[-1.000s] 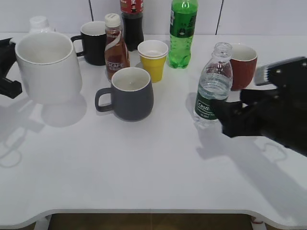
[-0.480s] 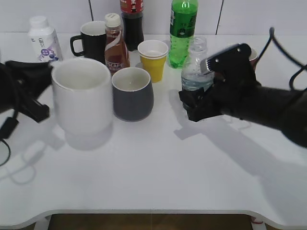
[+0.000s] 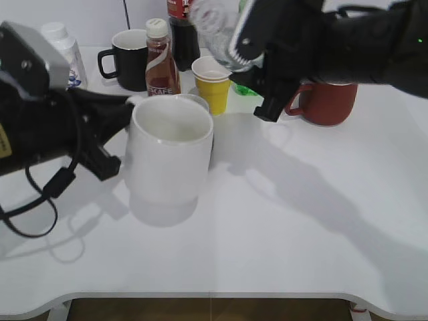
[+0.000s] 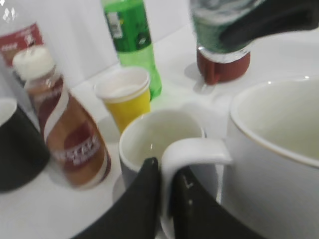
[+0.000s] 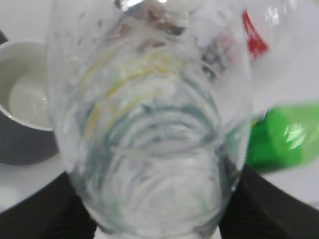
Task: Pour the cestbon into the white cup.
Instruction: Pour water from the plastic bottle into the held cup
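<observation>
The white cup [image 3: 167,157] is held above the table left of centre, open side up. My left gripper [image 4: 168,191] is shut on its handle [image 4: 192,149]; the cup's body fills the right of the left wrist view [image 4: 274,149]. My right gripper [image 3: 264,63] is shut on the cestbon [image 3: 224,30], a clear ribbed bottle held high at the back, tilted with its neck to the upper left, blurred. The bottle fills the right wrist view [image 5: 149,124], between the dark fingers [image 5: 154,219]. The bottle is above and to the right of the cup, apart from it.
Behind the white cup stand a grey mug [image 4: 159,137], a yellow paper cup [image 3: 212,81], a brown coffee bottle [image 3: 160,63], a black mug [image 3: 127,59], a dark soda bottle [image 3: 184,33], a green bottle [image 4: 130,42]. A red mug [image 3: 328,100] sits right; a white bottle [image 3: 63,50] far left.
The left gripper carried the white cup to the right, in front of the grey mug. The right gripper lifted the cestbon up and leftward and tilted it toward the cup.
</observation>
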